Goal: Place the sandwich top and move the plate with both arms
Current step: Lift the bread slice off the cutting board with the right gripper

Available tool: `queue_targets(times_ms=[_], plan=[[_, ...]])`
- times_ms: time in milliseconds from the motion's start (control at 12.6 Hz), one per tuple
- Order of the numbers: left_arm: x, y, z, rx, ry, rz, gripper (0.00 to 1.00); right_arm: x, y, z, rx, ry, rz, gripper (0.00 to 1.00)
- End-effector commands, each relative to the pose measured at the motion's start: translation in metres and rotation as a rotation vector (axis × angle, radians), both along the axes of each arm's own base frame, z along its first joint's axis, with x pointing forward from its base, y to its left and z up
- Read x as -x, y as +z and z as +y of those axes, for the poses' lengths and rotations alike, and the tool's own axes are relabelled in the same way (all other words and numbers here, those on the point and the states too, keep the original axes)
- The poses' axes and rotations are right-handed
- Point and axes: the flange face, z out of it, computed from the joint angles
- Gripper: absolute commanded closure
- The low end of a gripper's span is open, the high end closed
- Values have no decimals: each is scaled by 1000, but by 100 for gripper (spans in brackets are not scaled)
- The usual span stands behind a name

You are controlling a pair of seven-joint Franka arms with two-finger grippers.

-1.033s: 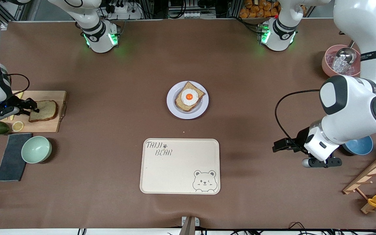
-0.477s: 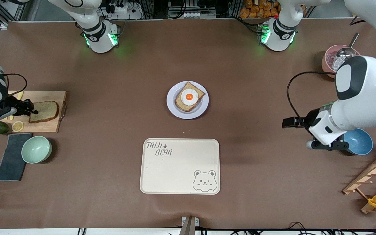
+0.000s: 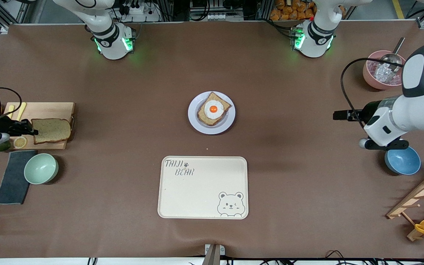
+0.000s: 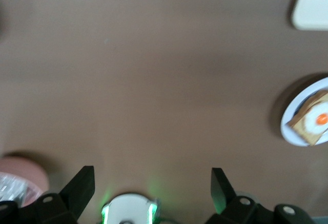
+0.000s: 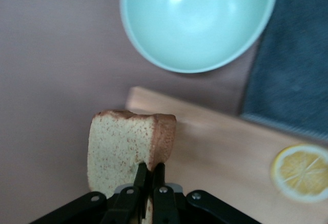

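My right gripper [image 3: 31, 131] is shut on the edge of the sandwich top [image 3: 52, 130], a plain brown bread slice, and holds it lifted over the wooden cutting board [image 3: 52, 109]. The right wrist view shows the slice [image 5: 120, 149] pinched between the jaws of that gripper [image 5: 151, 170]. The plate [image 3: 228, 123] sits mid-table with the egg-topped bread [image 3: 213, 109] on it. My left gripper [image 3: 339, 115] is open and empty in the air over bare table toward the left arm's end; its wrist view shows the wide-apart gripper [image 4: 152, 183] and the plate [image 4: 289, 131].
A cream bear tray [image 3: 202, 187] lies nearer the camera than the plate. A mint bowl [image 3: 41, 168], grey cloth [image 3: 13, 180], lemon slice [image 3: 20, 142] sit near the board. A pink bowl [image 3: 381, 75], blue bowl [image 3: 402, 161], wooden rack [image 3: 421, 200] are at the left arm's end.
My right gripper has lifted the bread slice off the board and turned it. My left arm has risen and drawn back toward its end of the table, away from the blue bowl.
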Motion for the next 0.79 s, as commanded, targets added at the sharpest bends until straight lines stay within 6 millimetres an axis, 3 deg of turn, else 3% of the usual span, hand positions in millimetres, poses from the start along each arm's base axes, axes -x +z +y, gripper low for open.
queue_targets(times_ms=[0, 79, 397, 715], plan=[[20, 15, 6, -45, -6, 66, 0, -13, 44, 32, 3, -74, 92, 100], [22, 17, 13, -45, 5, 68, 0, -20, 51, 53, 9, -99, 109, 100], [9, 2, -4, -32, -13, 37, 0, -35, 96, 164, 27, -223, 221, 100], [-13, -10, -25, 20, -16, -74, 0, -44, 111, 261, 72, -327, 277, 100]])
